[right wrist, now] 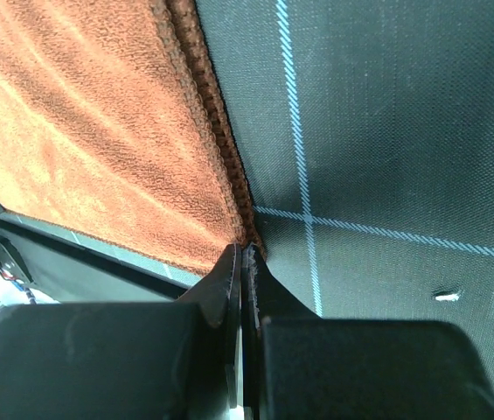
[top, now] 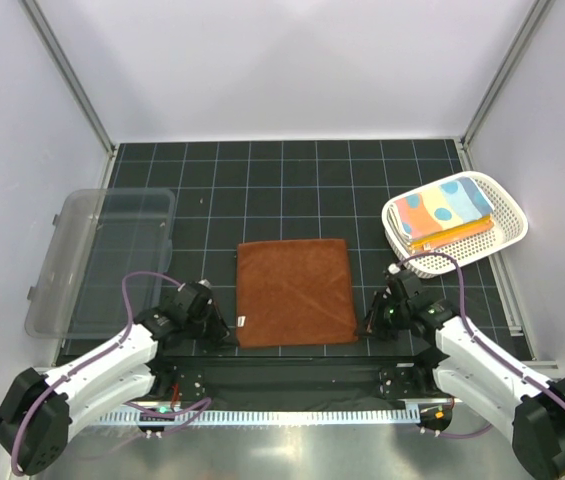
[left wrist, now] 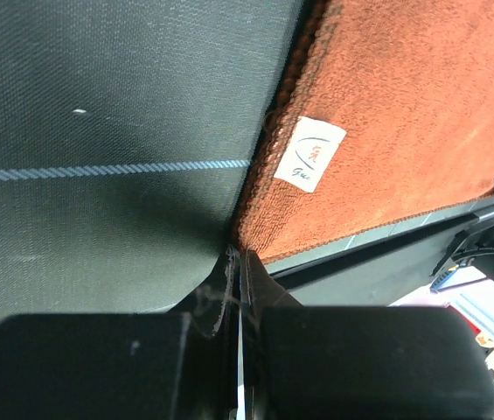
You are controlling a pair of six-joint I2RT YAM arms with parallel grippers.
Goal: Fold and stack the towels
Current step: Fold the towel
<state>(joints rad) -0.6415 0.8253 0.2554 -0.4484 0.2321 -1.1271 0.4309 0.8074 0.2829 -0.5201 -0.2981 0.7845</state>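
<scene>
Rust-brown terry: the big towel (top: 295, 290) lies folded double at the middle of the desk (top: 262, 180), square to the grid, with its label (left wrist: 309, 153) by the near-left corner. The left gripper (left wrist: 233, 262) is pressed together, tips right at that corner. The right gripper (right wrist: 240, 255) is likewise pressed together, tips at the near-right corner. Whether either has the hem caught between its tips cannot be told.

Several other towels (top: 447, 208), patterned and orange, lie in a flat pile inside the basket (top: 507, 235) at the right. The bin (top: 102, 250) stands at the left.

Assessment: the big towel is already folded double, and there is no stack on the desk. The task is judged near its start, with the first fold made and the basket pile yet to be handled.
</scene>
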